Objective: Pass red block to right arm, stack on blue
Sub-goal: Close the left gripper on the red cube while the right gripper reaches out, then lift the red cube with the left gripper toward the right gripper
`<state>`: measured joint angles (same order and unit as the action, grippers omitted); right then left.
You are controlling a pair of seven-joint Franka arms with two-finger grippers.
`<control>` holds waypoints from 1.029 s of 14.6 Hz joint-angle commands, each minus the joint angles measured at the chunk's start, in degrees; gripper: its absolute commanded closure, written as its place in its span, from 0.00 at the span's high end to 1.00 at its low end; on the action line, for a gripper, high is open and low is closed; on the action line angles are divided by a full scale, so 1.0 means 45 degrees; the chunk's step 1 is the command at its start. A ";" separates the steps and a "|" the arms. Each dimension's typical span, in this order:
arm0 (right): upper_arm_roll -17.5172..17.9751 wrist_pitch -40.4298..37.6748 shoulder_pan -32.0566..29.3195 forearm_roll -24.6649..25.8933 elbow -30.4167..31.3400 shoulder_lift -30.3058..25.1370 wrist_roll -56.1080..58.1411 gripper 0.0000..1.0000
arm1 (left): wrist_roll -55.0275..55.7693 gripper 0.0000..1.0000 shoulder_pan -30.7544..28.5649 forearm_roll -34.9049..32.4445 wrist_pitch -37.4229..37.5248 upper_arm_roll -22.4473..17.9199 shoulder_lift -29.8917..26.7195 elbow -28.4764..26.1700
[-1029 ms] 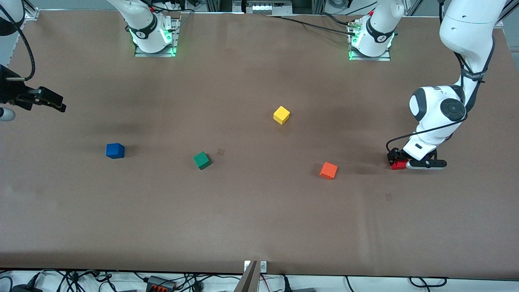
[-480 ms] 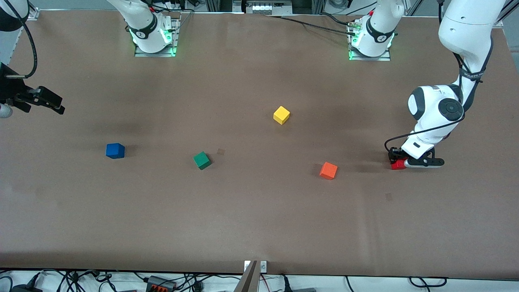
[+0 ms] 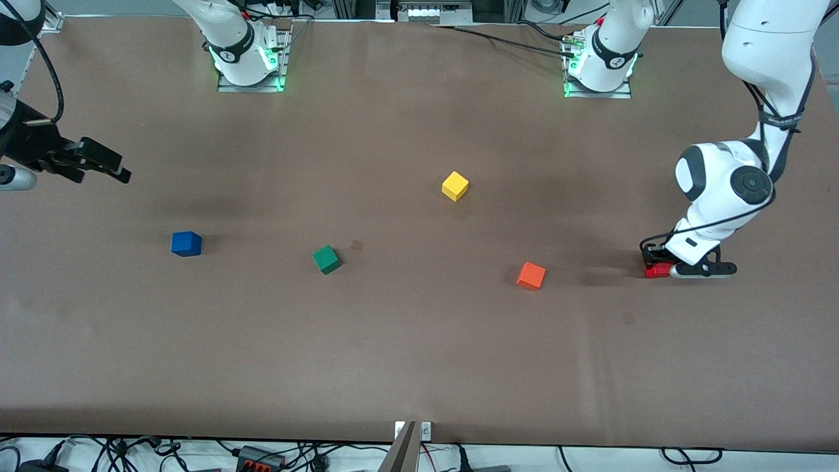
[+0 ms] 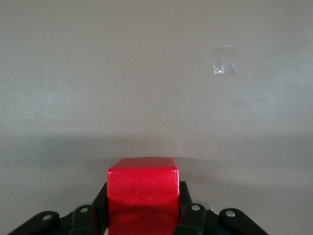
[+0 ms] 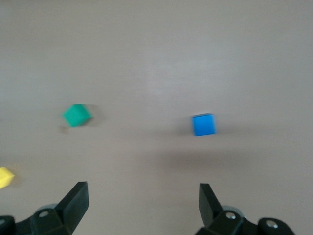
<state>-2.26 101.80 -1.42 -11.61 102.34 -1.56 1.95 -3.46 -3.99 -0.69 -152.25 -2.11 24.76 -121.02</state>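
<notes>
Currently: left gripper [image 3: 657, 268] clamped on small matte pure-red cube [image 4: 142, 191], at table level; lift and handover next. Right gripper [image 5: 142, 198] moves, jaws wide, empty, above dark-blue cube [image 3: 186, 244].

This was a robotics lab. Two white robot arms stood bolted on metal plates, lit green at the base [image 3: 249, 62], along one edge of a wide table [image 3: 419, 367] covered in plain brown matting. Black cables [image 3: 511, 39] trailed between the bases, and more cables and plugs [image 3: 262, 455] lay in a tangle along the table's camera-side edge. Aluminium framing showed past the bases. Small plain coloured cubes, such as a yellow cube [image 3: 455, 185] and a green cube [image 3: 326, 259], sat scattered like test pieces, well apart from either claw.
</notes>
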 commanded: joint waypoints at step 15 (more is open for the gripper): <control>0.0015 0.0699 0.2895 -1.0225 -0.1238 0.4113 0.0112 1.00 | -0.6815 0.09 0.0066 0.2375 1.1997 0.2149 -0.0658 0.7050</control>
<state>-1.74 105.35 11.04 -52.83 98.73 14.70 1.87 -24.84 -3.49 5.86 -100.39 7.29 20.92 -90.86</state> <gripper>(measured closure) 0.000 0.441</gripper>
